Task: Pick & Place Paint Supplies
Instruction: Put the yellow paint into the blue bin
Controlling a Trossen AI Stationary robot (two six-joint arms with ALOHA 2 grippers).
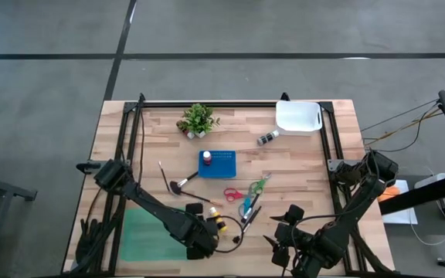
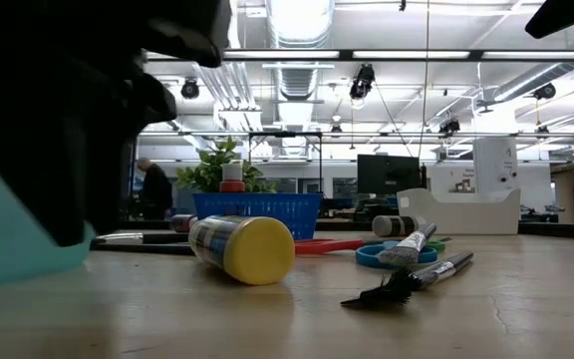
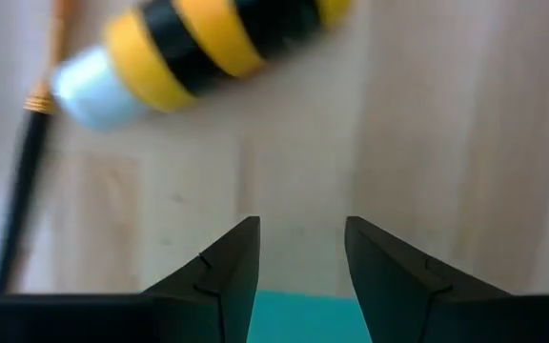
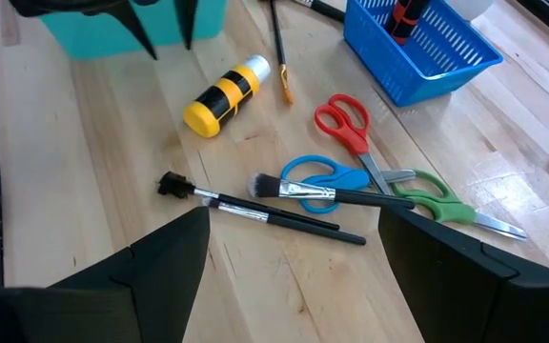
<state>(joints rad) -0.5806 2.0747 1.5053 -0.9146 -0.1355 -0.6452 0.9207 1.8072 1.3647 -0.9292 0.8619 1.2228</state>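
A yellow-and-black paint bottle lies on its side on the wooden table. My left gripper points down just near of it, over the edge of the teal mat. It is open, with nothing between its fingers. Dark-handled brushes and red, blue and green scissors lie in a loose pile to the right. My right gripper hovers open near them. A blue basket holds a white-capped red bottle.
A potted plant and a white tray stand at the far edge, with a small dark bottle lying by the tray. Two more brushes lie left of the basket. An orange-tipped brush lies beside the yellow bottle.
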